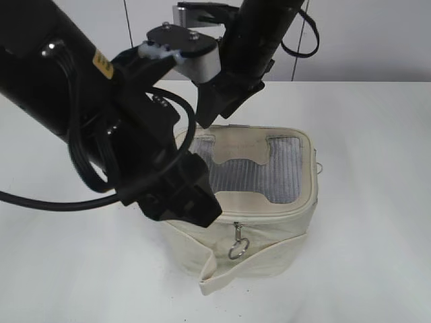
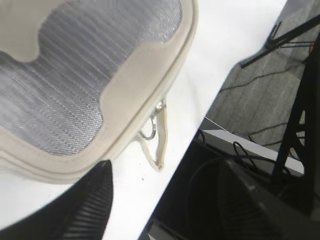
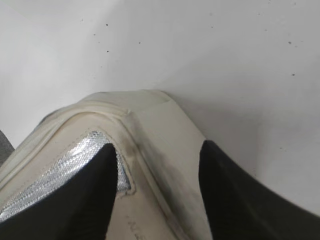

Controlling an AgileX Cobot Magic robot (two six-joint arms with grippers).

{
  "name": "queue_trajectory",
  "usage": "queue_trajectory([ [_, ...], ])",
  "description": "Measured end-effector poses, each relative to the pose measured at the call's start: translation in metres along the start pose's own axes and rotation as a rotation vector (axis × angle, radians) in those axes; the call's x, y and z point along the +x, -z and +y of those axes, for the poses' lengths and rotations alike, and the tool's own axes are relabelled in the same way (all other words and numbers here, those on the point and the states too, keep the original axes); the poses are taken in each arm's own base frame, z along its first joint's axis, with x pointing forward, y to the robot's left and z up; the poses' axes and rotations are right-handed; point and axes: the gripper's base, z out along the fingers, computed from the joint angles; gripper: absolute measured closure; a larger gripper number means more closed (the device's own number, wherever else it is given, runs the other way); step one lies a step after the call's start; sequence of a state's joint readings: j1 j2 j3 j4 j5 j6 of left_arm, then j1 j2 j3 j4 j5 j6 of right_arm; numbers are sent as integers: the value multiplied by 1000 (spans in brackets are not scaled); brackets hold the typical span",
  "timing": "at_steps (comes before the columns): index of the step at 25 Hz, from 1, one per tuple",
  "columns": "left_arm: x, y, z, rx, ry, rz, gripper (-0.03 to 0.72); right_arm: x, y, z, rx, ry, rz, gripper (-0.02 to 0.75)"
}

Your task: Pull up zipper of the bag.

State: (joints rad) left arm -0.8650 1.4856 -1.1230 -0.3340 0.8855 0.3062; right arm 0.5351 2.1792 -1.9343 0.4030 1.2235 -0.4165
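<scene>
There was one bag (image 1: 249, 202), two ring pulls (image 1: 238, 251) (image 1: 321, 166) visible on its zipper (image 1: 269, 214), one strap (image 1: 249, 269), and two grippers (image 1: 185, 195) (image 1: 215, 101).

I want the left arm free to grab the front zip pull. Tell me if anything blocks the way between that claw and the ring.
Nothing visible does. The ring pull hangs exposed on the bag's front wall, just right of the left claw at the lid corner. Only bare fabric and the loose strap below lie nearby.

No legible txt anywhere. Small yellow sticker (image 1: 102, 64) on the left arm, far left in the exterior view, has dark marks (too blurred to read). Bag (image 1: 256, 202) shows faint lettering on its lid.
</scene>
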Motion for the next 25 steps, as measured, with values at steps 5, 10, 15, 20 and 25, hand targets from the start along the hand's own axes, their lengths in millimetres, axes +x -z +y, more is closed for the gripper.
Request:
queue_trajectory([
  [5,-5,7,18,-50,40,-71,181,2,31,4,102,11,-28,318],
  [10,-20,21,46,-101,105,-134,181,12,57,-2,166,-23,-48,318],
  [15,-44,22,74,-135,142,-169,181,37,83,-16,190,-100,-54,318],
  [20,-72,3,91,-131,73,-142,181,77,103,-37,207,-212,-33,318],
  [25,-102,-18,106,-104,8,-106,181,121,121,-51,200,-338,-34,318],
])
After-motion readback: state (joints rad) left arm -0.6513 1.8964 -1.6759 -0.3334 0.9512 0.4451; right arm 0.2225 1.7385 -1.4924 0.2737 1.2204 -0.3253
